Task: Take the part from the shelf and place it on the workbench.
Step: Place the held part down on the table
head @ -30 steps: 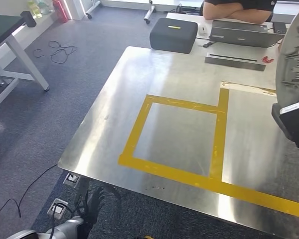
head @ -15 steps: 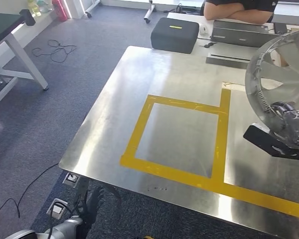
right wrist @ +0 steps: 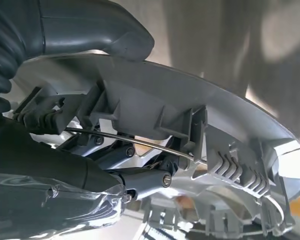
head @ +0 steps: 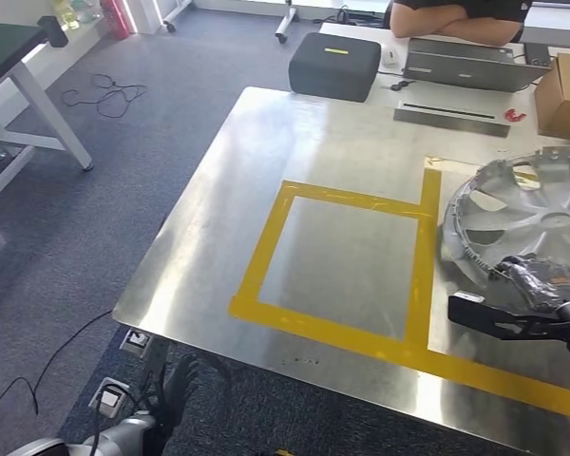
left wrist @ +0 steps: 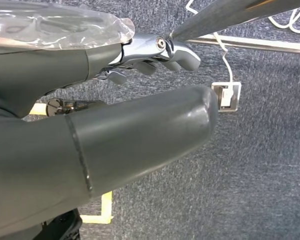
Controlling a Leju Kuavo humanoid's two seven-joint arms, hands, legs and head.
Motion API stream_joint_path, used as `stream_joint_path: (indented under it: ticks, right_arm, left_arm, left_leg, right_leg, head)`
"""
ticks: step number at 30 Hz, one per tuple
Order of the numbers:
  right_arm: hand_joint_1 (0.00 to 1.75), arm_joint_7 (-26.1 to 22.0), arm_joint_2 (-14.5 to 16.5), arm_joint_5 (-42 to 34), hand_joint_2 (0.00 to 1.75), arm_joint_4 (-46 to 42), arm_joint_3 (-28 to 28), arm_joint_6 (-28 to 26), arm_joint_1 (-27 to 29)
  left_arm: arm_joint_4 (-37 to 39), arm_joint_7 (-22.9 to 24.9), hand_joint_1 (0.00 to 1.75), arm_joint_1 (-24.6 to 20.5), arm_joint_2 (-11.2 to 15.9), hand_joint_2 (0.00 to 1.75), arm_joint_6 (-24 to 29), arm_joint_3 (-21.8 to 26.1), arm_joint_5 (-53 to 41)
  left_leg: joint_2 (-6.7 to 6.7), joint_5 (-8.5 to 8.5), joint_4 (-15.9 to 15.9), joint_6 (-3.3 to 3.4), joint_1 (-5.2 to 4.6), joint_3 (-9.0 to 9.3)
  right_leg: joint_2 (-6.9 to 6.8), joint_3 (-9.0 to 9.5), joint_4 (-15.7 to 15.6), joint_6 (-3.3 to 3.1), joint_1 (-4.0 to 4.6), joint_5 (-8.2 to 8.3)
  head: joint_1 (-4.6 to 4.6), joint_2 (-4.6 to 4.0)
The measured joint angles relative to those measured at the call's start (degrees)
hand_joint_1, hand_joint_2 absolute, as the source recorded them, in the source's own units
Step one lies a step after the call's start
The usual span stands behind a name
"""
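**The robot holds a wheel cover low over the shiny table**

Nearest of all, the left hand (head: 169,394) hangs down below the front edge of the workbench (head: 218,237), over the blue carpet. In the left wrist view its thumb (left wrist: 141,135) and its lighter, silvery fingers (left wrist: 167,50) are spread apart, and it holds nothing.

A little further, on the right side, the right hand (head: 547,285) grips the part (head: 525,214), a big round silver wheel cover. The thumb (right wrist: 95,25) presses on the outside of the rim and the fingers (right wrist: 141,182) hook in under it. The cover lies almost flat, low over the workbench, just to the right of the yellow tape square (head: 339,261). I cannot tell if it touches the metal top.

Further back sit a flat metal bar (head: 450,118), a brown cardboard box (head: 565,95), a black case (head: 334,65) and a grey laptop (head: 468,63). Behind them a person's folded arms (head: 458,19) rest on the table.
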Motion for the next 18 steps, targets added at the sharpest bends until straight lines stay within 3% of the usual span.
stream_joint_path:
  ticks: [9,13,14,18]
  right_arm:
    - [1.75,6.57,-4.21,-6.10,1.75,1.32,4.70,5.58,-0.53]
    - [0.00,7.12,-5.18,-6.55,0.00,1.57,6.10,6.16,-1.07]
    - [0.00,7.21,-5.41,-6.60,0.00,1.65,6.49,6.33,-1.12]
    - [0.00,7.71,-6.22,-7.33,0.00,2.21,8.63,6.76,-1.75]
  left_arm:
    - [0.00,0.56,0.00,0.00,0.14,0.00,-0.27,0.00,-1.19]
    - [0.00,0.56,0.00,-0.02,0.14,1.75,-0.49,0.00,-1.26]
    - [0.00,0.56,0.00,-0.01,0.14,1.75,-0.51,0.00,-1.29]
    - [0.03,0.56,0.00,0.08,0.14,0.00,-0.56,-0.01,-1.49]
  left_leg:
    - [0.00,-0.04,0.01,0.05,0.00,0.02]
    - [-0.01,-0.03,0.01,0.05,0.00,0.00]
    - [-0.02,-0.03,0.00,0.05,0.00,-0.02]
    - [-0.05,-0.03,-0.03,0.06,0.00,-0.16]
  right_leg:
    - [-0.01,0.01,-0.03,0.01,-0.02,-0.01]
    - [-0.02,0.02,-0.05,0.01,-0.01,-0.01]
    - [-0.03,0.02,-0.07,0.01,-0.01,-0.01]
    - [-0.06,-0.08,-0.18,0.02,-0.02,0.00]
  head:
    - [0.00,0.00]
    - [0.00,0.00]
    - [0.01,0.00]
    - [0.01,0.00]
